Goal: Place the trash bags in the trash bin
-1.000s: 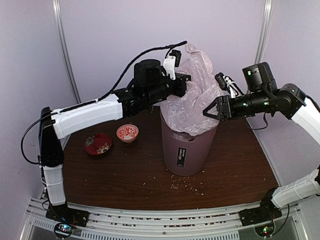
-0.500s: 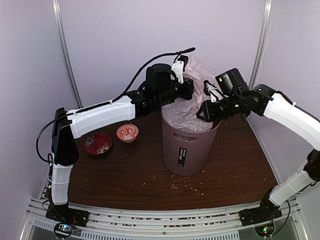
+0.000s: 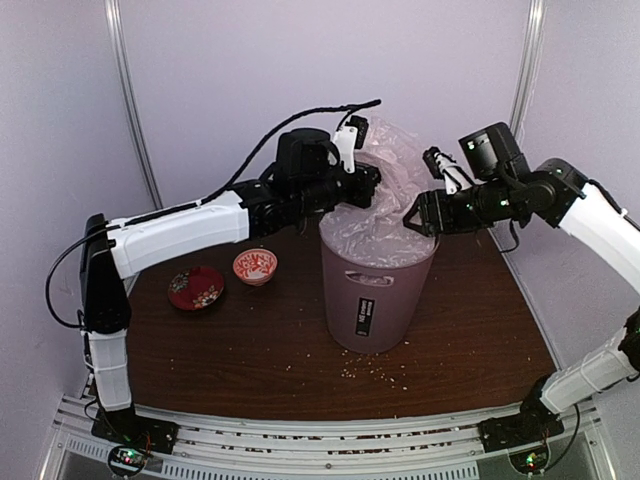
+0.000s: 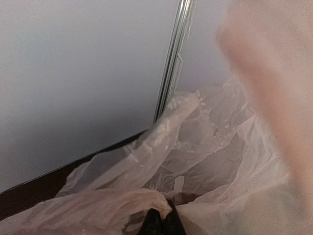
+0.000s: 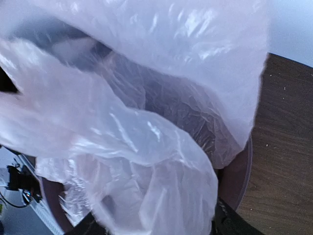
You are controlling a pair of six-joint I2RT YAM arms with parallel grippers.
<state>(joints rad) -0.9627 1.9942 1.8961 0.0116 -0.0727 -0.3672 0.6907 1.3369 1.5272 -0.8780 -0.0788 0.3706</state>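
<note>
The mauve trash bin stands upright mid-table with its black label facing front. The pale pinkish trash bag sits in its mouth, the upper part bunched up above the rim. My left gripper is at the bin's back-left rim and is shut on a fold of the bag, with its dark fingertips pinched together. My right gripper is at the right rim, jaws spread wide. The bag drapes between them over the bin's rim.
Two small red bowls sit left of the bin. Crumbs are scattered on the dark wooden table in front of it. Walls close in behind and at both sides.
My right gripper went in to the bin's rim, then drew back slightly right and up. The bag's bulk has dropped lower into the bin. My left gripper keeps its hold.
</note>
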